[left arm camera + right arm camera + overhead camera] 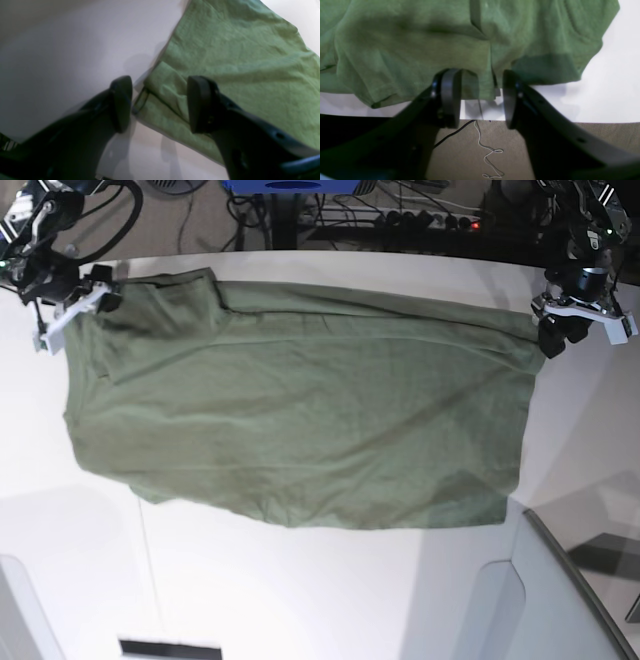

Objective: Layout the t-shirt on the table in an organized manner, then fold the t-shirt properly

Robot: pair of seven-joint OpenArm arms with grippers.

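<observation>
The table [300, 590] is the broad white surface that carries everything. The t-shirt [300, 410] lies spread over the table's far half, its long axis running side to side across the base view, with loose creases and a lower edge that sags toward the near side. One end of the t-shirt, bunched and layered, lies by the right arm; the other, squarer end lies by the left arm.

The right arm reaches down at the far corner of the t-shirt on the base view's left. The right gripper [481, 96] stands at the table's edge with its jaws apart, and a folded fold of the t-shirt's edge sits in the gap between them, gripped by neither finger.

The left arm comes down at the t-shirt's opposite far corner. The left gripper [160, 103] has its jaws apart over the corner hem, one finger above bare table and the other above the cloth, with the hem's fold lying in the gap.

Beyond the table's edge, thin cords [490, 150] trail on the brown floor [595, 135]. A grey panel [560, 580] stands at the table's near corner below the left arm.
</observation>
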